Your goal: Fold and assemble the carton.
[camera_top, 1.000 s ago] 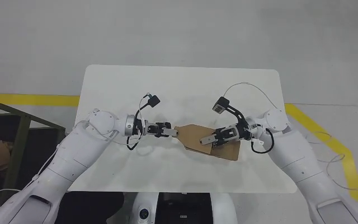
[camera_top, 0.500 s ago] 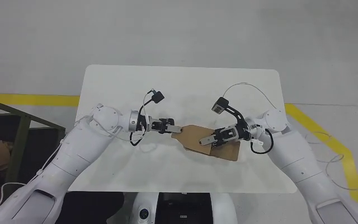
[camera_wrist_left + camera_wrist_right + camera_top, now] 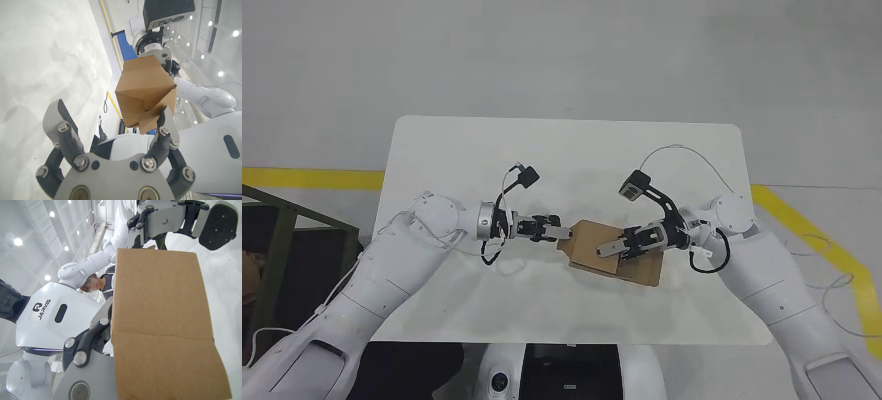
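Note:
The brown carton (image 3: 612, 255) is held well above the table's front middle, partly folded into a box shape (image 3: 145, 89). My right gripper (image 3: 625, 246) is shut on its top panel; one finger (image 3: 98, 325) shows beside the wide cardboard face (image 3: 162, 313), the other is hidden behind it. My left gripper (image 3: 560, 232) stands open at the carton's left end. One of its fingers (image 3: 166, 121) touches the small end flap (image 3: 149, 123), while the other finger (image 3: 64, 117) is clear of the cardboard. From the right wrist view the left gripper (image 3: 179, 237) is beyond the carton's far edge.
The white table (image 3: 442, 160) stretches bare around the carton on all sides. A thin white cable (image 3: 682, 152) loops above the right arm. A yellow floor line (image 3: 312, 178) runs past the table's left edge.
My left gripper has moved right, up against the carton's left end, and the pointed end flap has folded inward. The right gripper has kept its hold, shifting hardly at all.

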`<state>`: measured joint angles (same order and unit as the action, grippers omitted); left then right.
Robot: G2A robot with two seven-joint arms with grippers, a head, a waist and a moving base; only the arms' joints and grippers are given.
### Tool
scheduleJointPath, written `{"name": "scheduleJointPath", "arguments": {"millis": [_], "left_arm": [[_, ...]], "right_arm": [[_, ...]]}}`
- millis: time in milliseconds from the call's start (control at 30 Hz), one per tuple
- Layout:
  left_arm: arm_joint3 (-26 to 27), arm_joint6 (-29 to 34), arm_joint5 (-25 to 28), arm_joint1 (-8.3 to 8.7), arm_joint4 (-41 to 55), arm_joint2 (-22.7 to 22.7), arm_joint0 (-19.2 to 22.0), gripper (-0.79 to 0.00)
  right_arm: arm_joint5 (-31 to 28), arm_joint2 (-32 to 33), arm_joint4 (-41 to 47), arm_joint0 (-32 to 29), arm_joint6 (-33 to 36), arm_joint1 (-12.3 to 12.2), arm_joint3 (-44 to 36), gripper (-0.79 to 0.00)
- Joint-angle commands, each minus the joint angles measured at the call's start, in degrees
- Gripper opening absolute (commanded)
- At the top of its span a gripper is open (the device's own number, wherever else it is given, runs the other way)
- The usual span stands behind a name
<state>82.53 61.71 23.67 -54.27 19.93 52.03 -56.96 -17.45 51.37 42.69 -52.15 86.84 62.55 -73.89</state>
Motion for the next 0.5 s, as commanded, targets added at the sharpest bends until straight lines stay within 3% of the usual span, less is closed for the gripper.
{"name": "scheduleJointPath", "arguments": {"millis": [0,467], "left_arm": [[0.3,0.13,0.1,0.05,-0.32,0.38,-0.11,0.0],[0.88,1.41,0.71,-0.05,-1.43,0.69,-2.05,0.0]], "right_arm": [[-0.01,0.06,-0.03,-0.07,0.0,0.01,0.02,-0.785],[0.28,0.6,1.28,-0.4,0.29,0.25,-0.36,-0.785]]}}
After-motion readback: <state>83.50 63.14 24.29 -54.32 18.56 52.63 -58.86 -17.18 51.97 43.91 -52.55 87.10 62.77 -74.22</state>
